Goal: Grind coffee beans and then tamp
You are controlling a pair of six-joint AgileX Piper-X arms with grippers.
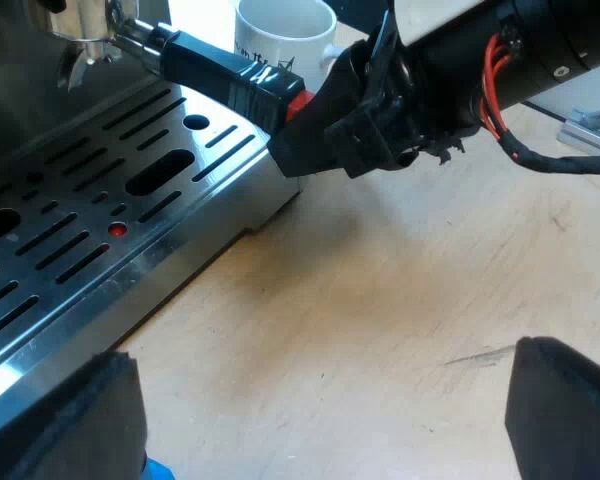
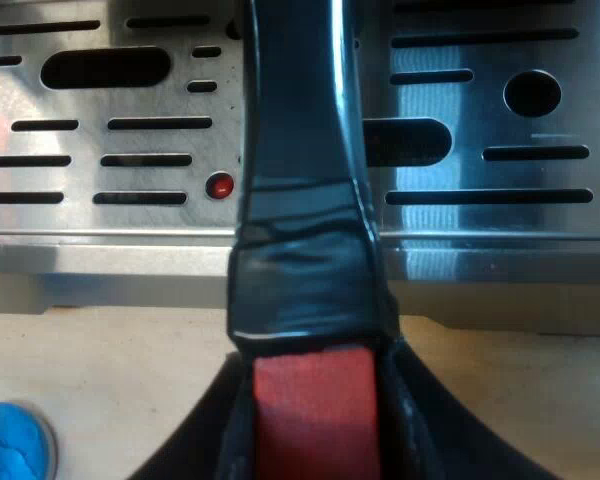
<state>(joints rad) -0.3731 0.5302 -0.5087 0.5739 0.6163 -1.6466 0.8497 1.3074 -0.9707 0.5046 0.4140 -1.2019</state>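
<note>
Red-ended handle (image 2: pixel 300 250) sits clenched in right gripper (image 2: pixel 317 440), apparently; left gripper (image 1: pixel 325 410) hangs released.

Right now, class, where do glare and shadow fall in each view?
Left wrist view: light glints off the tray, and a soft shadow lies on the table under the right gripper. Right wrist view: bluish glare whitens the tray beside the handle, whose glossy surface carries thin highlights.
</note>
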